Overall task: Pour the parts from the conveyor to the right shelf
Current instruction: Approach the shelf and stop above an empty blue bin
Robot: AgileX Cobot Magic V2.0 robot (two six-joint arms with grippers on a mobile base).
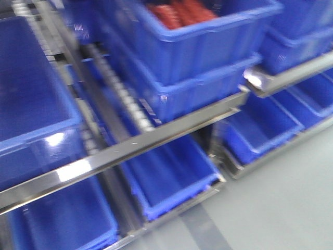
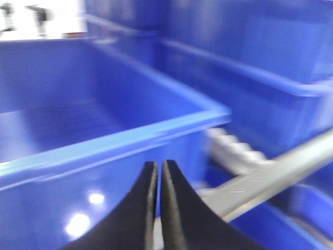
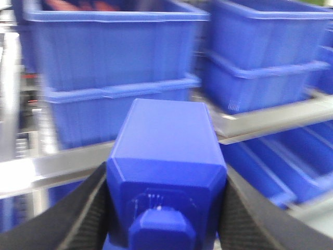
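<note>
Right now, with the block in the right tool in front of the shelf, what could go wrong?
1. Every view is smeared, so aim is doubtful: released now, the block in the right tool could hit the steel rail or the floor instead of a bin.
2. The left tool, shut and empty, sits close to a bin rim and might knock it.
3. The top bin holds red items; the block could get mixed in.
</note>
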